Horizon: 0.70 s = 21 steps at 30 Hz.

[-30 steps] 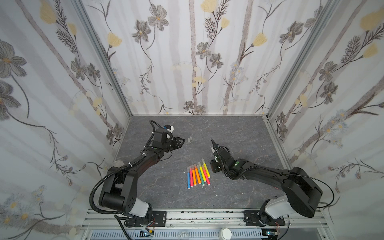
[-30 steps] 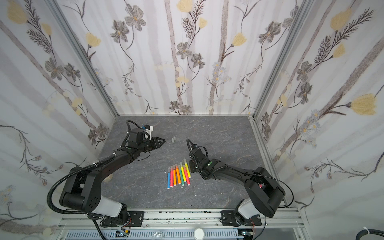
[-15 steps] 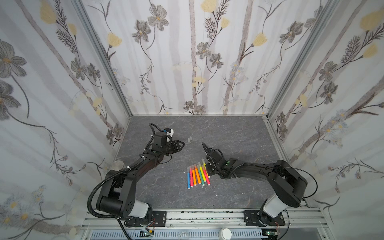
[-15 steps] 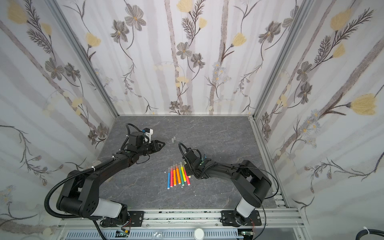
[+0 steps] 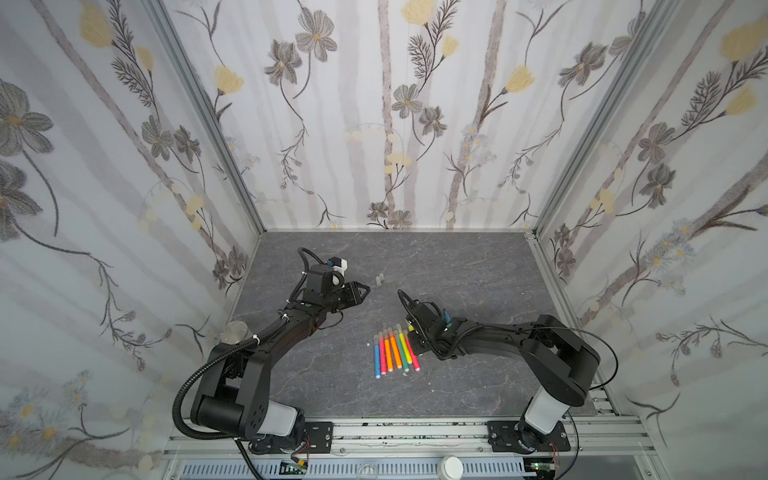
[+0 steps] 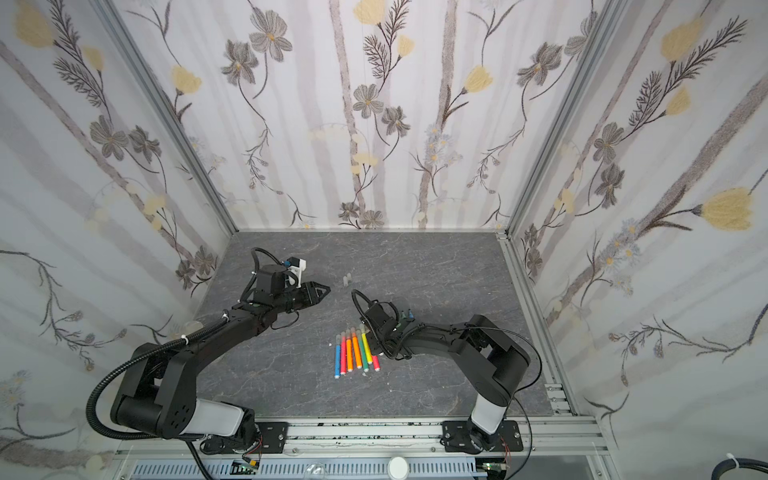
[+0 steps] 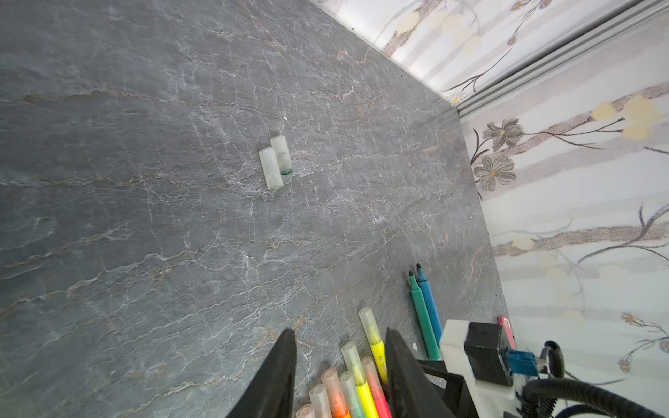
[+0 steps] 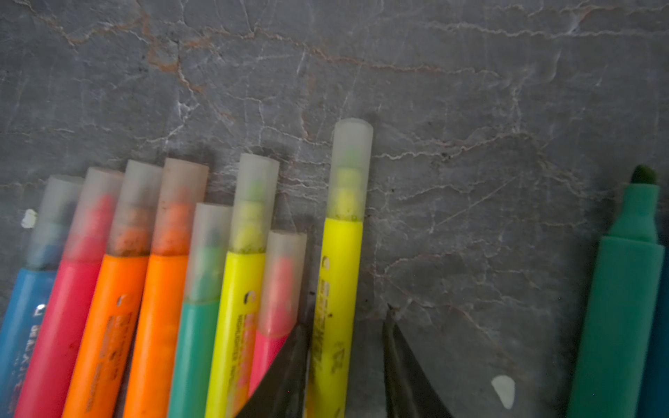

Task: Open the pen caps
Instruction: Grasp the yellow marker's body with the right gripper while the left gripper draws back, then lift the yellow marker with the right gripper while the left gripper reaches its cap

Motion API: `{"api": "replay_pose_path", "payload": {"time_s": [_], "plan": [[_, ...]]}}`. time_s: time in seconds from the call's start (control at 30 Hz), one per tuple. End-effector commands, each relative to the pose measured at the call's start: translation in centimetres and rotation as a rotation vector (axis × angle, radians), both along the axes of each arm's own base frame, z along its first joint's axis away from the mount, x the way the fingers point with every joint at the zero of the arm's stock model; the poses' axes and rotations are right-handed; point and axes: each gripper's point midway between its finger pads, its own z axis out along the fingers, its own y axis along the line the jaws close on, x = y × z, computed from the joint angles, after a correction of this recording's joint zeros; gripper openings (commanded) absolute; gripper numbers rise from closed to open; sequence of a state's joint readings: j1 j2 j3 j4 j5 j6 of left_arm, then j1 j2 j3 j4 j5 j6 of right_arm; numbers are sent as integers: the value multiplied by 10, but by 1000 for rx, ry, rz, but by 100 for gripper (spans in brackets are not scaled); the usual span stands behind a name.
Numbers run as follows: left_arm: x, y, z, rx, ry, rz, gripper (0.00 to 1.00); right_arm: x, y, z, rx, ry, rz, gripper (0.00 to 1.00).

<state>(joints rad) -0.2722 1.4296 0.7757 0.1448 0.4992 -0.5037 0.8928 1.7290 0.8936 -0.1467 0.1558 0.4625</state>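
Eight pens (image 5: 395,351) lie side by side in a row near the middle of the worktop (image 5: 457,266), each with a cloudy cap (image 8: 253,188) on its far end. Two caps (image 7: 276,163) already off lie together farther back, and an uncapped green pen (image 8: 626,289) and blue pen (image 7: 429,304) lie just beside the row, by the right arm. The step in hand looks to be picking up the outer yellow pen (image 8: 338,289), which sits a little ahead of its neighbours. The right fingers (image 8: 286,369) are low over it and part open, holding nothing. One tip is wedged between the yellow barrel and the pink pen (image 8: 268,354), and the other stands clear on the bare side. To do this well, close on the barrel below the cap, not on the cap itself, so the cap end stays free. Keep the wedged tip from dragging the pink pen along, then lift straight up before turning. The left fingers (image 7: 275,376) hang above the worktop near the row's capped ends, part open and empty. They should take the cap squarely around its middle and pull along the pen's axis, since a sideways tug may twist the slim barrel in the other grip.
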Motion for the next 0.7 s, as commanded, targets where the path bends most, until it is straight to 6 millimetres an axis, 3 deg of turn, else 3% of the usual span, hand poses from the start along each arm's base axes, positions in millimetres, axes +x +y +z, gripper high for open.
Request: {"api": "replay_pose_path", "payload": {"time_s": [0.0,0.3,0.57,0.67], "plan": [[0,-3,4,3,-13,-17,40,-4,-2,-7,-11,20,1,31],[-4,-15,3,4,1,-59,41,-5,-6,-3,-2,23,11,11],[-20,-54,4,-61,18,-172,41,12,-11,36,86,-46,-1,7],[-26,-71,7,-99,15,-210,42,25,-15,60,149,-90,-21,6]]}}
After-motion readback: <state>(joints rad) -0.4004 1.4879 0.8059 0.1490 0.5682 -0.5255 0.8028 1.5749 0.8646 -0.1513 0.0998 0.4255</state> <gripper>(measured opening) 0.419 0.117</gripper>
